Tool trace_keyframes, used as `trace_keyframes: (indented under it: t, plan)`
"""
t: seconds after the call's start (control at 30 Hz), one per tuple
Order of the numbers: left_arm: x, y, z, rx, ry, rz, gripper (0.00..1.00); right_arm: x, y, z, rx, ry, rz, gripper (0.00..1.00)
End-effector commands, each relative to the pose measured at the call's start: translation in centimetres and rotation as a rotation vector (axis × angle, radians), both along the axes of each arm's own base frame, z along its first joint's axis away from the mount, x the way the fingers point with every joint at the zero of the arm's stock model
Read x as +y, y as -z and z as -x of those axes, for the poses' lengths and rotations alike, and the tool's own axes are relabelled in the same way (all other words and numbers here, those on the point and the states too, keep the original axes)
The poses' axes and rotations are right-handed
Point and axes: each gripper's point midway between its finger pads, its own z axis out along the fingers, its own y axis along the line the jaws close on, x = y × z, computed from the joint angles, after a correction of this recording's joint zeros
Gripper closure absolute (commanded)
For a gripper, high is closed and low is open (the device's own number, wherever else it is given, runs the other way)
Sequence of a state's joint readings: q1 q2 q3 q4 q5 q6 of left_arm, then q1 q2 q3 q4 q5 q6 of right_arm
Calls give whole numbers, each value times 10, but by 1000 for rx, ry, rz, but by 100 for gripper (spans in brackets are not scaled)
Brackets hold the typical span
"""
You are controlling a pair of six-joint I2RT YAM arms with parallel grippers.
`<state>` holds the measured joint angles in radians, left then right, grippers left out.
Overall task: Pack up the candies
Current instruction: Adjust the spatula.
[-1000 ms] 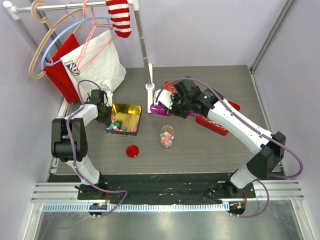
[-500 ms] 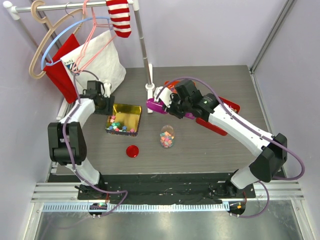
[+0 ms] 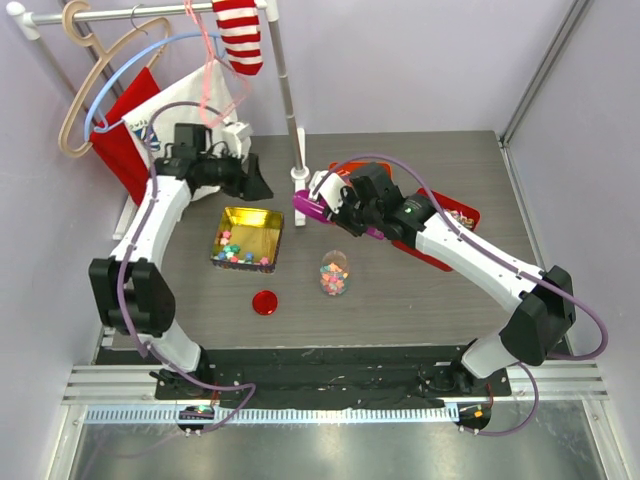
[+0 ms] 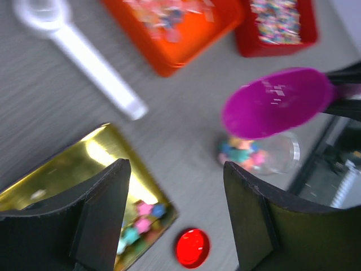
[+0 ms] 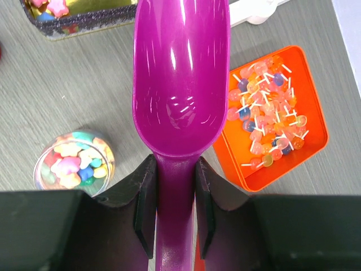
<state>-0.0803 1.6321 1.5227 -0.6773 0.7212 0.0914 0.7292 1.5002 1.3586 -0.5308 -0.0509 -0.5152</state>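
**Left hand off the gold tin; scoop empty beside the jar**

Far left of the jar (image 3: 334,274) and well behind it: left hand (image 3: 256,184), lifted clear of the bench, fingers (image 4: 101,214) spread wide with nothing between them. A second ago sat shut at the left rim of the gold tin (image 3: 262,222); since then opened, risen and swung back toward the clothes rack. Probably a release of the tin's wall, though not certain from the blurred wrist view.

Left of the jar: that gold tin, flat on the bench and in the same spot as before, with the candies (image 3: 236,250) heaped along its near edge.

Just left of the jar and nearer: red lid (image 3: 264,302), lying off.

At the jar itself: upright, uncapped, partly filled with the same pastel sweets.

Behind the jar, a little left: purple scoop (image 5: 180,84), bowl bare, handle clamped in the right hand (image 5: 175,192); hardly shifted over the last second.

Behind the jar: orange tin (image 5: 282,161) of stick sweets, untouched.

For the task: packing only partway, with stock left in the tin and the lid off. With the left hand clear, open path for the scoop into the tin, but no steadying grip there now, so risk of the tin sliding.
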Motion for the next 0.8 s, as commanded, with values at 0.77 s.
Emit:
trace_keyframes:
  t: [0.77]
  plan:
    - [-79, 34, 42, 214, 218, 252, 34, 3, -19, -1, -115, 32, -50, 99]
